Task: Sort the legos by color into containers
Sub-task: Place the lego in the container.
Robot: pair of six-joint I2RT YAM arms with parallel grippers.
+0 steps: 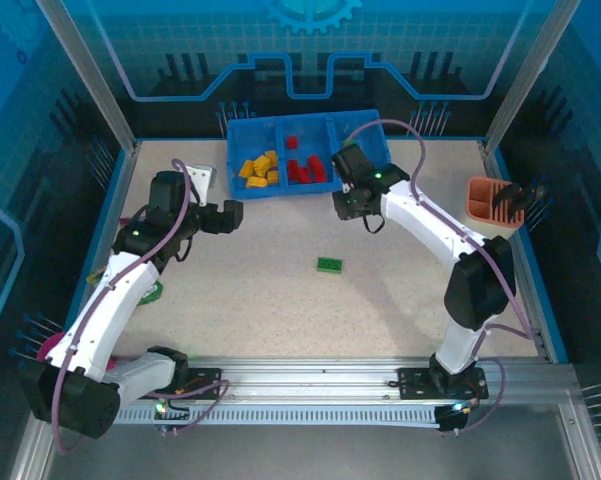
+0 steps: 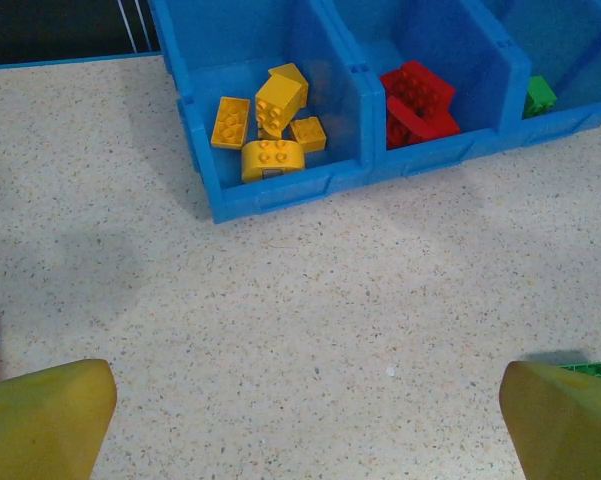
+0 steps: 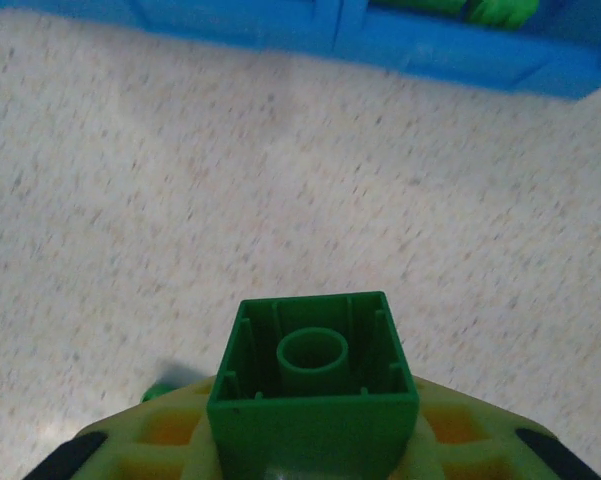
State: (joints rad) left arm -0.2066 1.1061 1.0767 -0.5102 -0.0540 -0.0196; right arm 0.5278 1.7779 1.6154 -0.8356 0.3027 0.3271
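Gripping a green brick point(image 3: 313, 375): right tool point(image 1: 342, 205) clamped on it, hollow underside facing camera.
Blue tray point(image 3: 280, 30) lies straight ahead; its green compartment point(image 3: 500, 55) sits ahead-right, nearest this arm. Left tool point(image 2: 302, 420) gapes wide, empty.

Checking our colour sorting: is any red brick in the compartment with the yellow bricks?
No, the yellow bricks share their compartment with no other colour; the red bricks lie next door.

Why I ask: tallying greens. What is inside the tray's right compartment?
At least two green legos lie inside. The left wrist view cuts off the rest, and from above the right arm covers much of the compartment; more may be hidden.
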